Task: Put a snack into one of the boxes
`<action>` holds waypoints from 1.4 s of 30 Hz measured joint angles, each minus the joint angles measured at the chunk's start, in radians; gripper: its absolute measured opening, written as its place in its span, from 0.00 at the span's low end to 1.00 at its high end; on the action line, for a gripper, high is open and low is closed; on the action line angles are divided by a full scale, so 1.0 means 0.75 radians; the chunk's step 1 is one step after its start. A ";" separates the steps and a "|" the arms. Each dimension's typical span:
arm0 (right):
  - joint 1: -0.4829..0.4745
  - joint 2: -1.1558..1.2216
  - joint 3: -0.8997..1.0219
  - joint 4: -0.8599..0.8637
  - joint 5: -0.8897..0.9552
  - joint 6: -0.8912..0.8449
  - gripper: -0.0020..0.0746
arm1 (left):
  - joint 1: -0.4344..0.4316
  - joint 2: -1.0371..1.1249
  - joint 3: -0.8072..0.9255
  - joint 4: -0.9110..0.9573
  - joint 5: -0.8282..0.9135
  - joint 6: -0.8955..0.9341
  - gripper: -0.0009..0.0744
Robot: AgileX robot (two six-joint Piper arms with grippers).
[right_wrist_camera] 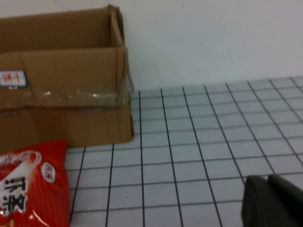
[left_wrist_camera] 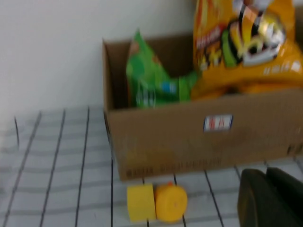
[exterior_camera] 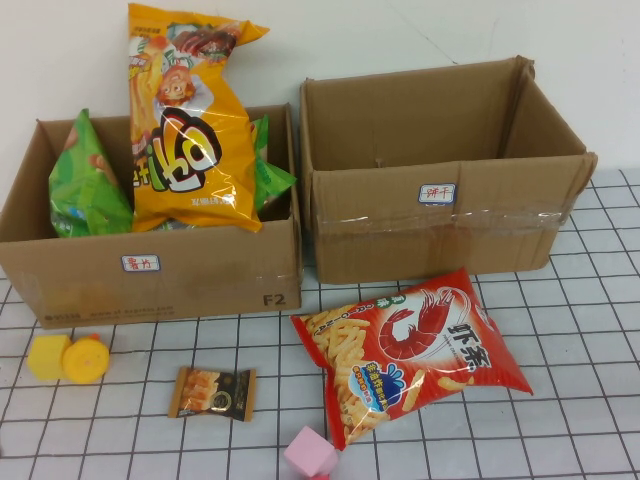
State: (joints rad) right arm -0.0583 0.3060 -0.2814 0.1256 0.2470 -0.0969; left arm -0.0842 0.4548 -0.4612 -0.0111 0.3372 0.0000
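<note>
Counter (exterior_camera: 600, 400): white, ruled with a black grid; plain white wall (exterior_camera: 400, 35) behind.
Left box (exterior_camera: 150, 275): holds an upright orange snack bag (exterior_camera: 190, 130) and green bags (exterior_camera: 85, 185).
Right box (exterior_camera: 440, 225): open, just beside the left box.
Red shrimp-chip bag (exterior_camera: 410, 350): flat on the counter in front of the right box.
Small brown packet (exterior_camera: 212, 392): near the yellow toy (exterior_camera: 70, 357); pink block (exterior_camera: 310, 455) at the near edge.
Left gripper (left_wrist_camera: 272, 198): only a dark edge shows, near the left box; jaws shut, empty.
Right gripper (right_wrist_camera: 272, 201): dark edge over bare counter; jaws shut, empty.
</note>
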 joint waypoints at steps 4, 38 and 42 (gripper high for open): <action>0.000 0.109 0.000 0.015 0.009 0.000 0.03 | 0.000 0.177 0.000 -0.013 0.000 -0.039 0.01; 0.000 0.951 -0.236 0.732 0.540 -1.248 0.03 | -0.402 1.502 -0.627 -0.118 0.235 1.342 0.40; 0.000 0.951 -0.236 0.745 0.542 -1.259 0.03 | -0.404 1.580 -0.627 -0.096 0.115 1.363 0.69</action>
State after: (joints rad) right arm -0.0583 1.0195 -0.4587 0.6846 0.6536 -1.0415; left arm -0.3869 1.6394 -0.9314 -0.0829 0.4235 1.0225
